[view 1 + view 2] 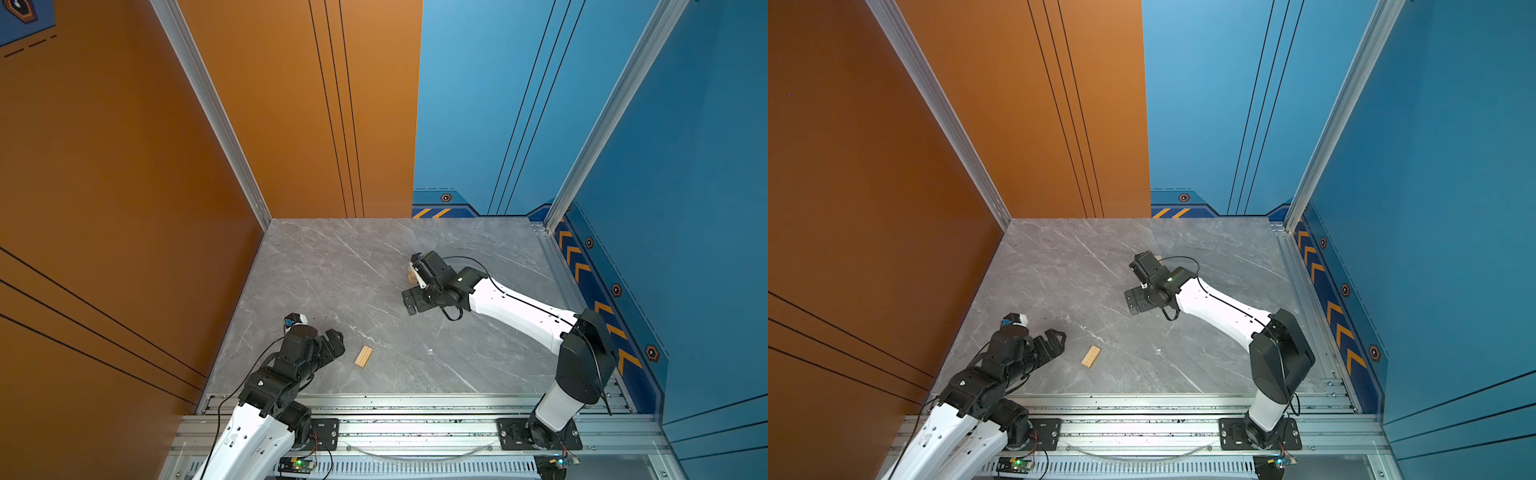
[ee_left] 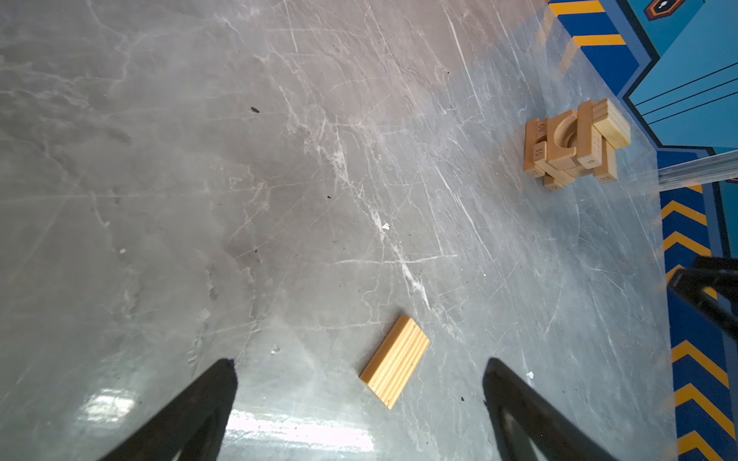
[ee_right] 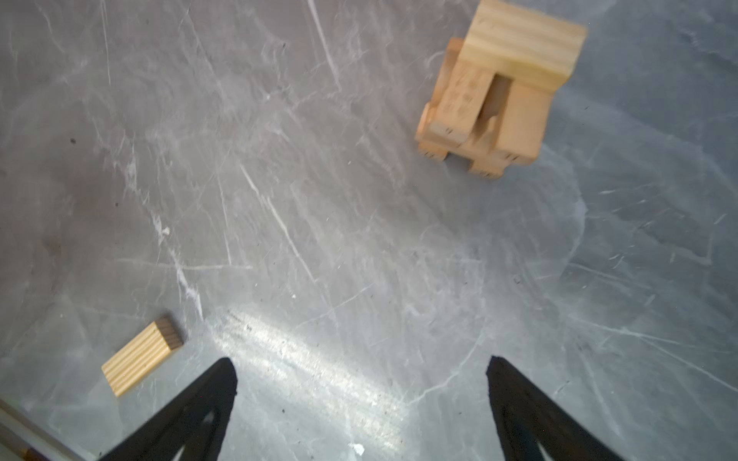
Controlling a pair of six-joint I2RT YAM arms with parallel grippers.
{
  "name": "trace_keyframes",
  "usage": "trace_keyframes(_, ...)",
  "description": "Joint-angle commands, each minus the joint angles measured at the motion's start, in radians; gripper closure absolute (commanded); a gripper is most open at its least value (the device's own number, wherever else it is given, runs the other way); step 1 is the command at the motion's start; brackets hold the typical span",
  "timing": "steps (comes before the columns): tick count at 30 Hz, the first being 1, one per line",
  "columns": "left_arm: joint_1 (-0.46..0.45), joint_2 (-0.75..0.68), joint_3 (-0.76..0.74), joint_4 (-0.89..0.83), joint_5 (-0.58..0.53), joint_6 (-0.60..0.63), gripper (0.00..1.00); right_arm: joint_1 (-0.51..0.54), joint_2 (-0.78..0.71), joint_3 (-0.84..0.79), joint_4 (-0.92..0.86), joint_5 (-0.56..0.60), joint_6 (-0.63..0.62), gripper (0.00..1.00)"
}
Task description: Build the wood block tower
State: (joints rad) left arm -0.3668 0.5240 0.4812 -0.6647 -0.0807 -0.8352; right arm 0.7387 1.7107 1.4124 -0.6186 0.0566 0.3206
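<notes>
In both top views the right arm's wrist hides nearly all of the tower (image 1: 410, 274); the right wrist view shows it blurred. The right gripper (image 3: 360, 361) near it and the left gripper (image 1: 1056, 337) well apart from it both gape wide, empty. A grooved slab (image 1: 363, 356) lies flat, well apart from the tower, on the grey marble table (image 1: 332, 266) between the orange wall (image 1: 124, 166) and the blue wall (image 1: 498, 104).

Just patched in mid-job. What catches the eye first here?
The wood-block tower stands toward the back of the grey marble table, with the right gripper open close by it. Then one grooved slab lies flat and alone, just ahead of the open left gripper.
</notes>
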Motion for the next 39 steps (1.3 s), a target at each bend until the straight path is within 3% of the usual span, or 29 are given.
trace_keyframes(1,0.007,0.049,0.051,0.059,0.052,0.045,0.02,-0.031,0.059,0.051,-0.011,-0.014,-0.012,0.02)
trace_keyframes(10,-0.009,0.178,0.055,0.180,0.084,0.048,0.02,-0.134,0.187,0.162,0.026,-0.091,0.011,0.11)
trace_keyframes(17,-0.014,0.234,0.060,0.215,0.086,0.060,0.02,-0.156,0.275,0.224,0.035,-0.112,0.013,0.11)
trace_keyframes(39,-0.012,0.246,0.074,0.221,0.076,0.081,0.02,-0.210,0.357,0.277,0.074,-0.183,0.008,0.10)
